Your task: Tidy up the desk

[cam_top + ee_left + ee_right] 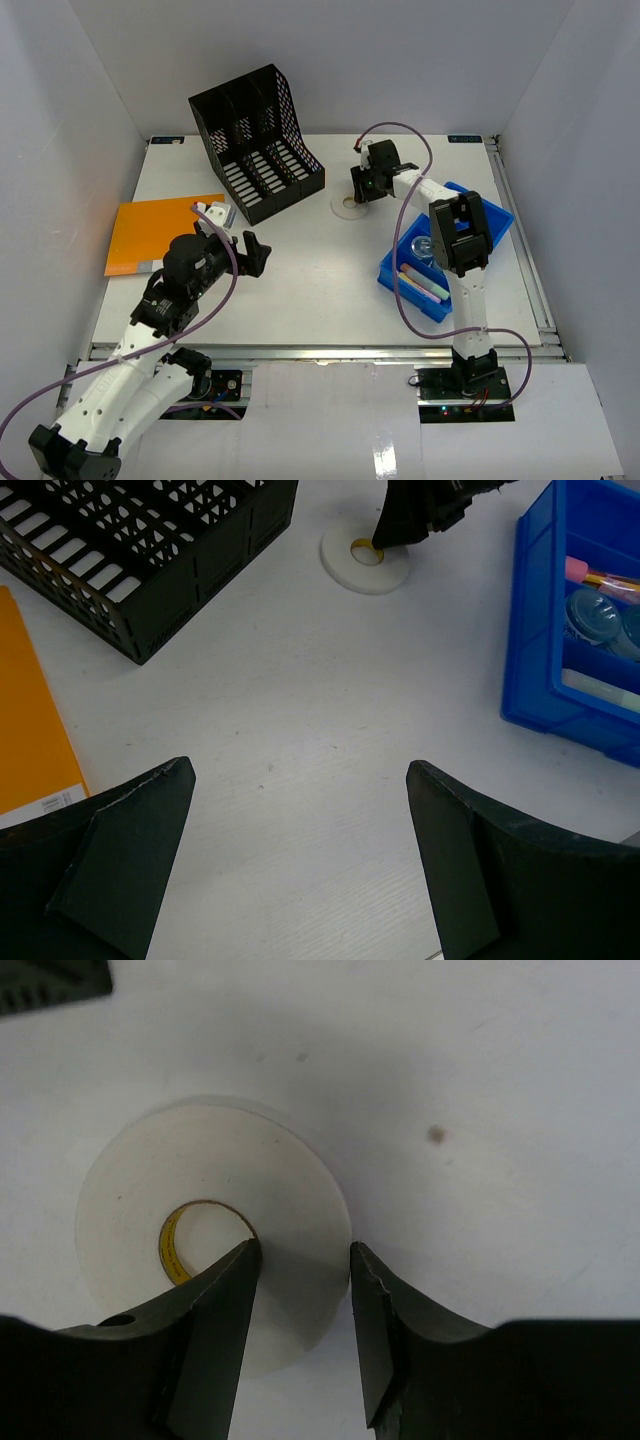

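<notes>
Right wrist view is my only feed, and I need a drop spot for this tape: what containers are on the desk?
Observer: A blue bin sits to the right of the tape roll.
Operator: Is it empty?
Observer: No, markers lie in its near compartment.
Operator: Any other options?
Observer: A black file rack stands behind and to the left of the roll.

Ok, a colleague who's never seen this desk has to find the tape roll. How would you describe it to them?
Start at the black file rack at the back of the white desk. Between its front corner and the blue bin, a flat ring lies on the tabletop. It's the only round thing there: white, yellowish core, the right gripper straddling its band.
</notes>
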